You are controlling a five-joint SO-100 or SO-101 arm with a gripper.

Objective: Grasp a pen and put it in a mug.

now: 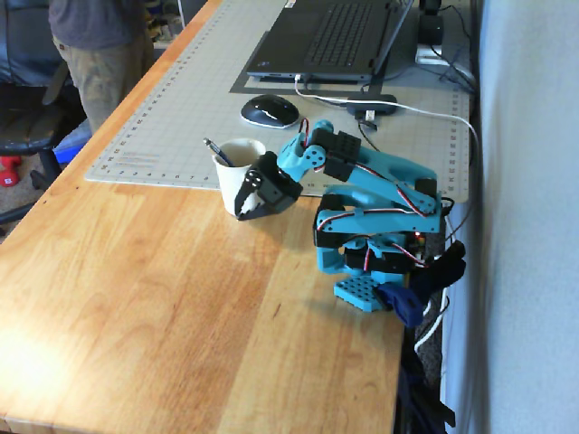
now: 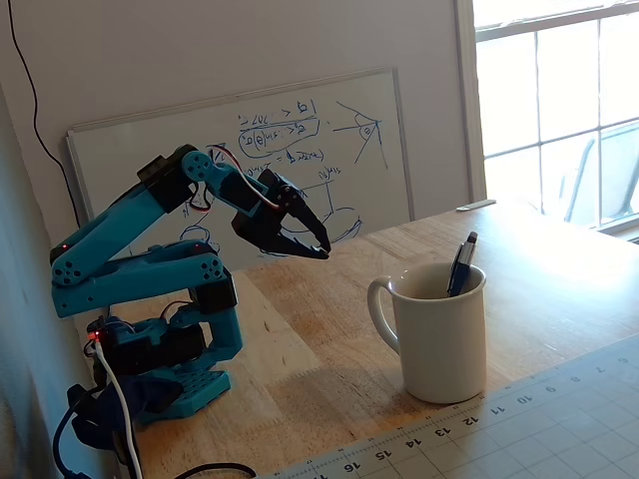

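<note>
The cream-white mug (image 1: pixel 237 161) stands at the near edge of the grey cutting mat; in the other fixed view (image 2: pixel 439 334) its handle shows on the left. The dark pen (image 1: pixel 215 149) stands tilted inside the mug, its upper end sticking out over the rim (image 2: pixel 461 267). My black gripper (image 1: pixel 242 213) hangs just in front of the mug in a fixed view, and to the mug's left and apart from it in the other fixed view (image 2: pixel 321 249). Its jaws are slightly apart and hold nothing. The teal arm is folded low over its base.
A grey cutting mat (image 1: pixel 172 136) covers the far part of the wooden table. A black mouse (image 1: pixel 269 110) and a laptop (image 1: pixel 326 41) lie on it behind the mug. A white cable runs beside the arm. A whiteboard (image 2: pixel 300 150) leans on the wall. A person stands at the far left.
</note>
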